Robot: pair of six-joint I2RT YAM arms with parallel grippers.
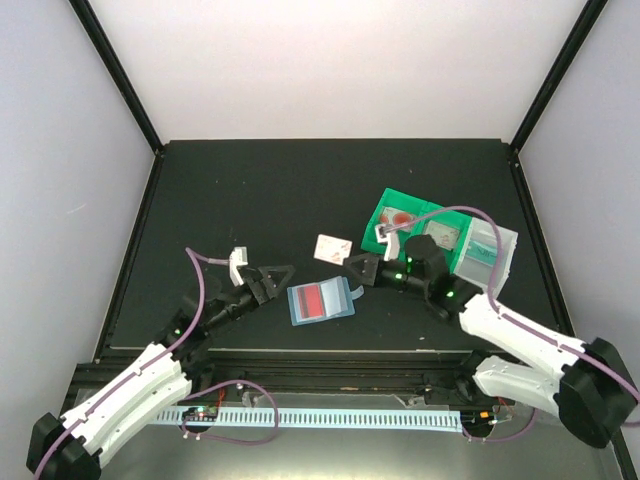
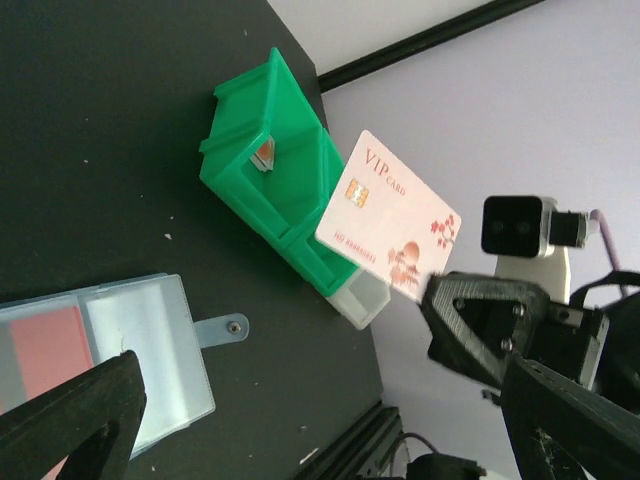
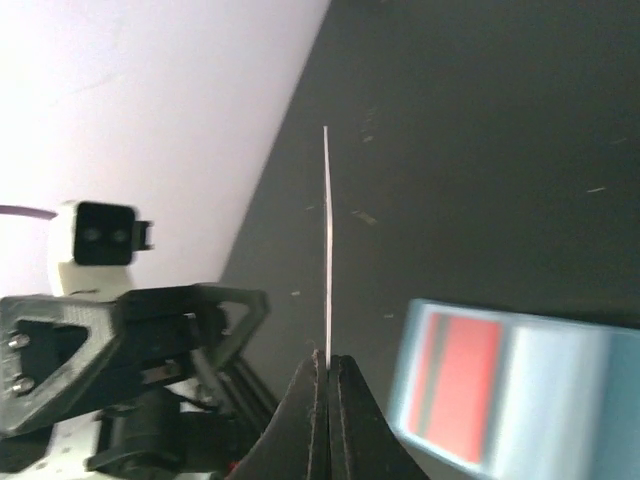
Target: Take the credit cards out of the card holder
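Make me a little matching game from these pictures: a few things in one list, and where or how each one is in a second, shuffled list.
Things
1. whitish-pink plastic VIP card
2. light blue folding plastic card holder
3. left gripper
4. green plastic compartment bin

Place or state
A. open, holding nothing
B. next to a clear bin on the right of the table
C. pinched by one edge in the shut right gripper
D. lying flat with a red card inside

Pairs: 1-C, 2-D, 3-A, 4-B
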